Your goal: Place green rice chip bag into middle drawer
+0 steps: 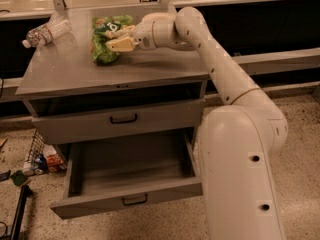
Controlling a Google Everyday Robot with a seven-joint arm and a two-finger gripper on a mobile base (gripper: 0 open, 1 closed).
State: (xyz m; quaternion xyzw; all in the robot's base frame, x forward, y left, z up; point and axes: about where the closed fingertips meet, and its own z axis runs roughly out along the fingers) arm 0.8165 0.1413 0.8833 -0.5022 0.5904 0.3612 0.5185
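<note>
The green rice chip bag point(104, 40) lies on top of the grey cabinet point(75, 71), towards the back middle. My gripper point(119, 37) reaches in from the right and is closed on the bag's right side, one finger point(125, 30) behind it and one in front. The bag rests on the cabinet top. The middle drawer point(80, 170) is pulled wide open below and holds nothing. Its black handle point(135, 200) faces the front.
A clear plastic bottle point(47, 31) lies on the cabinet top at the back left. The top drawer point(80, 126) stands slightly ajar above the open one. My arm's base point(240, 179) stands right of the drawers. Small clutter point(40, 159) sits on the floor at left.
</note>
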